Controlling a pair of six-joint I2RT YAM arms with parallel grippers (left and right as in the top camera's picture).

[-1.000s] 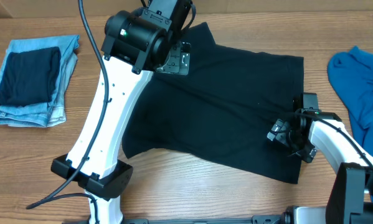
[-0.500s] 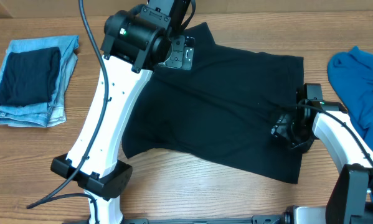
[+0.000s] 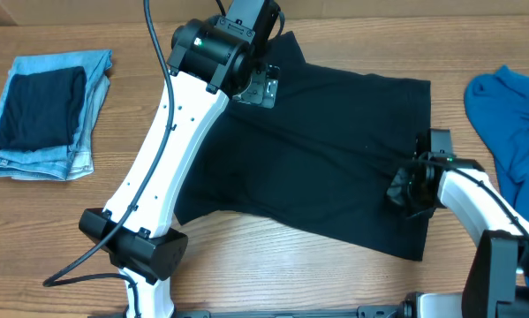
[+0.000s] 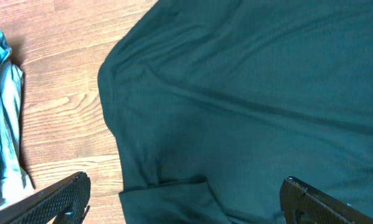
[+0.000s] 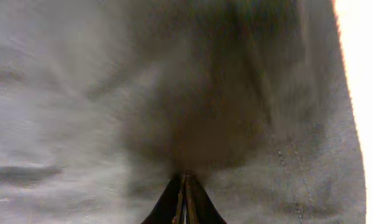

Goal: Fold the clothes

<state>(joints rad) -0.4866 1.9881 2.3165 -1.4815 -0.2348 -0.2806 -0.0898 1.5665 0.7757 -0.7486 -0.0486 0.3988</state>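
The clothes are a black T-shirt [image 3: 326,150] spread flat across the middle of the table. My left gripper [image 3: 260,88] hovers open over the shirt's upper left part. In the left wrist view its gripper [image 4: 186,205] has its two fingers set wide apart, with a shirt edge and fold [image 4: 174,186] below them and nothing between them. My right gripper [image 3: 405,189] sits low at the shirt's right side, shut on a pinch of bunched black fabric. In the right wrist view the closed gripper tips [image 5: 185,179] meet the pulled-up cloth [image 5: 192,112].
A folded stack of light-blue jeans [image 3: 43,115] with a dark piece on top lies at the far left. A bright blue garment [image 3: 511,124] lies at the right edge. A strip of blue fabric [image 4: 2,124] shows at the left of the left wrist view.
My right gripper went from open to shut and now pinches the shirt fabric at the right side. My left arm shifted a little to the right, still open.
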